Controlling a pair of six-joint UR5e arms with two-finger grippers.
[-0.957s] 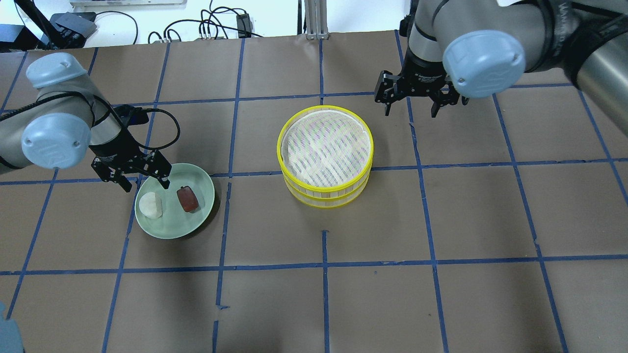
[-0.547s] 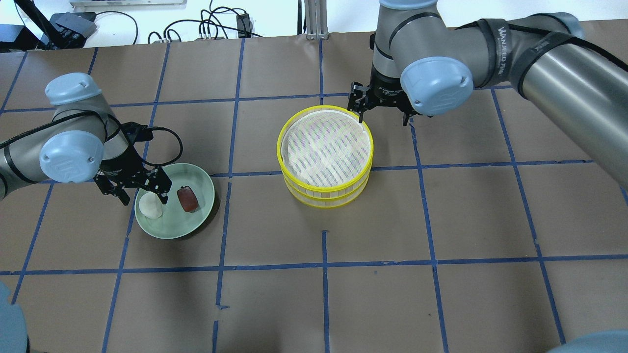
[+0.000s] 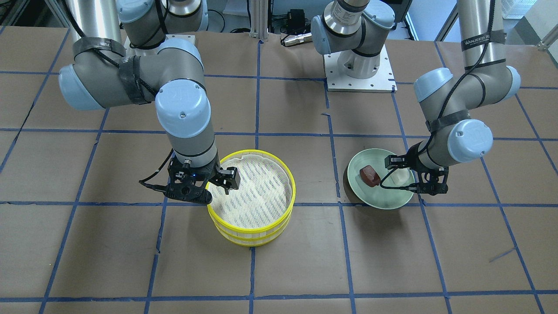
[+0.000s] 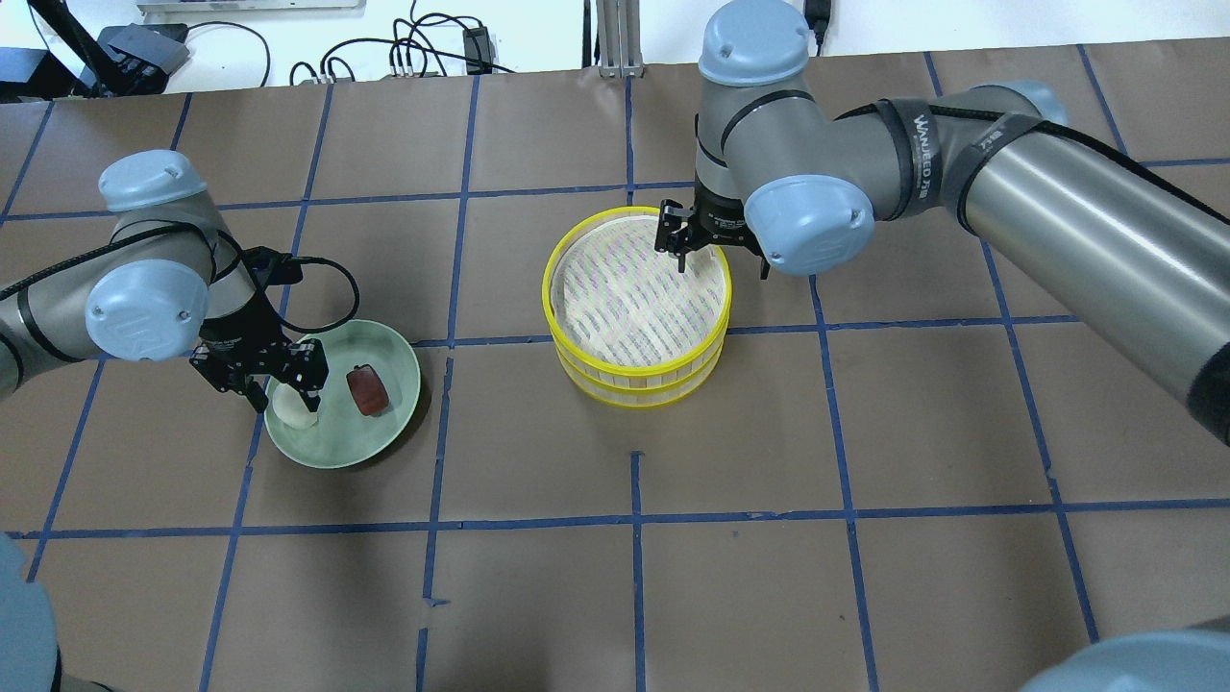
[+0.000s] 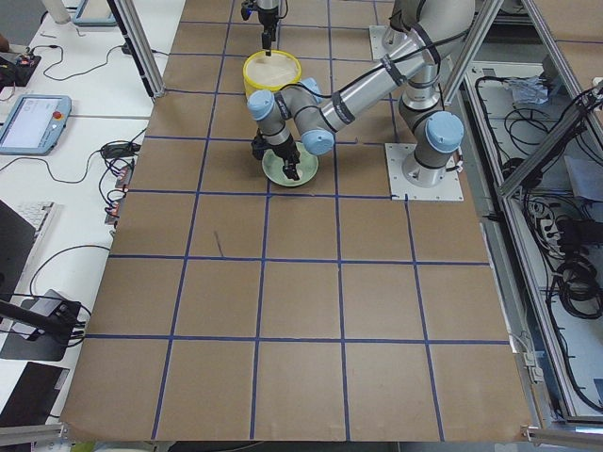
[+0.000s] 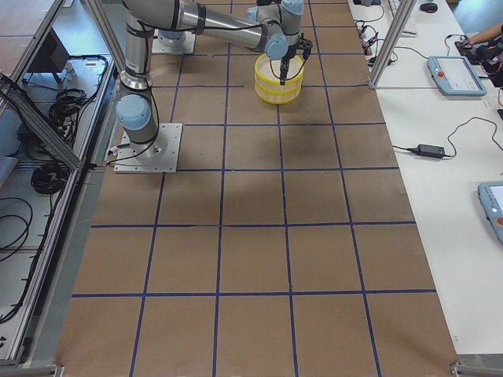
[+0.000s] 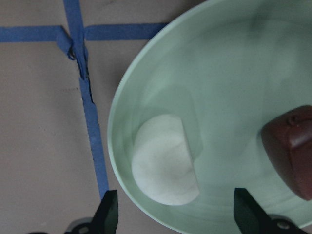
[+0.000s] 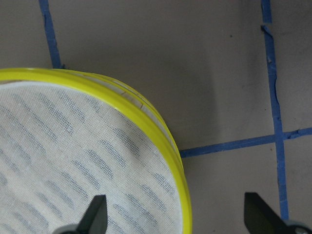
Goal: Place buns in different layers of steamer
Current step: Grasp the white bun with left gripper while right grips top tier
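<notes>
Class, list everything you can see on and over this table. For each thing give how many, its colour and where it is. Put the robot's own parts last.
table: one, brown cover with a grid of blue tape, under everything
plate: one, pale green, on the table at the robot's left
white bun: one, white, on the plate
brown bun: one, reddish-brown, on the plate beside the white bun, apart from it
steamer: one stack of two trays, yellow rims, white liner, mid-table, top tray empty
left gripper: one, black, open, above the white bun
right gripper: one, black, open, above the steamer's rim
</notes>
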